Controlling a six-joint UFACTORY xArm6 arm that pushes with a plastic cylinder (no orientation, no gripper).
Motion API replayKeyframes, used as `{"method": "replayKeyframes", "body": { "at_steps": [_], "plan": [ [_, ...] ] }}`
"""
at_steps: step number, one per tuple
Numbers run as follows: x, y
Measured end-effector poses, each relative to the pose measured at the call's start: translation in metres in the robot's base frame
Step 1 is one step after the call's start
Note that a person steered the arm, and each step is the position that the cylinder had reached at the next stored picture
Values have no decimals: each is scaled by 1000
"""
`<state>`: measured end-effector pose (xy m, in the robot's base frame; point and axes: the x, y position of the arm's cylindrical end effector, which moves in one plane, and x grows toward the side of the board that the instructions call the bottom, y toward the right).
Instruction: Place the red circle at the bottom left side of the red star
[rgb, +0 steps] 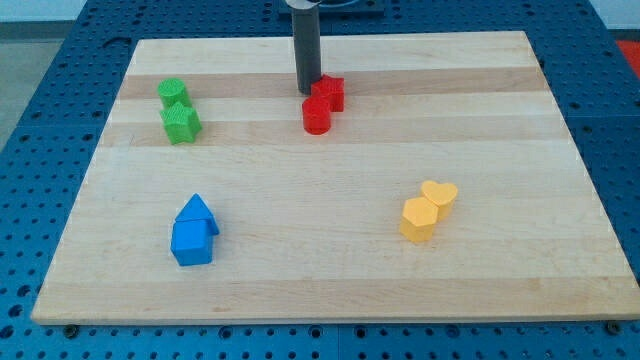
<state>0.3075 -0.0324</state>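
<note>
The small red cylindrical circle block (316, 115) sits in the upper middle of the frame on the pale wooden board (330, 270), touching the lower left side of the red star-shaped block (331, 92). Judged from that, the placing step looks all but finished: the circle already lies at the star's bottom left. What the next move calls for, I judge, is little more than drawing away cleanly, or at most a slight nudge if the fit must be closer, without knocking the star.

The dark straight rod comes down from the frame's top, and my tip (307, 92) stands just to the left of the red star and just above the red circle, close against both; whether it actually touches either cannot be told. The rod has nothing to open or close and holds nothing.

The two green blocks at the upper left, the blue blocks at the lower left and the yellow blocks at the lower right lie well apart from this.
</note>
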Motion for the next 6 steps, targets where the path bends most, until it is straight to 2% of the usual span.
{"method": "replayKeyframes", "body": {
  "at_steps": [1, 2, 3, 4, 5, 6],
  "plan": [
    [-1, -1],
    [-24, 13],
    [-32, 78],
    [2, 115],
    [36, 90],
    [39, 32]
  ]
}}
